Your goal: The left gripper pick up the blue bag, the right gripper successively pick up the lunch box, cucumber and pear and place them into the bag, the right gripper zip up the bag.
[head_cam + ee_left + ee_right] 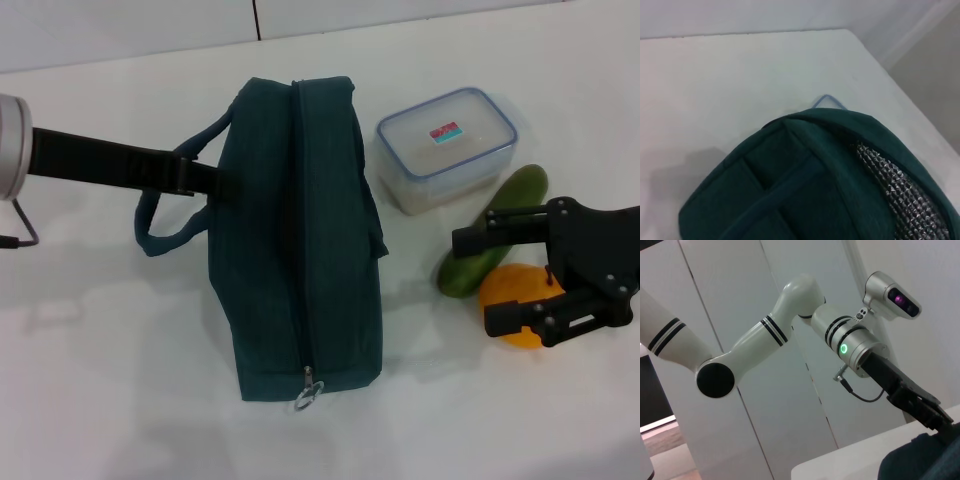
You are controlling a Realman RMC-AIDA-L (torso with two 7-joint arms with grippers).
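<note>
The blue bag [300, 250] lies lengthwise in the middle of the table, its zipper on top and the ring pull [307, 393] at the near end. My left gripper [208, 179] reaches in from the left and is shut on the bag's side by the loop handles [165, 225]. In the left wrist view the bag [805, 190] fills the lower half of the frame with silver foil lining [900, 195] showing. To the bag's right stand the lunch box [447, 148], the cucumber [495, 235] and the pear [515, 300]. My right gripper [482, 280] hovers open over the cucumber and pear.
White table [100, 380] with bare surface left of the bag and along the near edge. The right wrist view looks across at my left arm [775, 330], its gripper [932, 415] meeting the bag [920, 462], with white wall panels behind.
</note>
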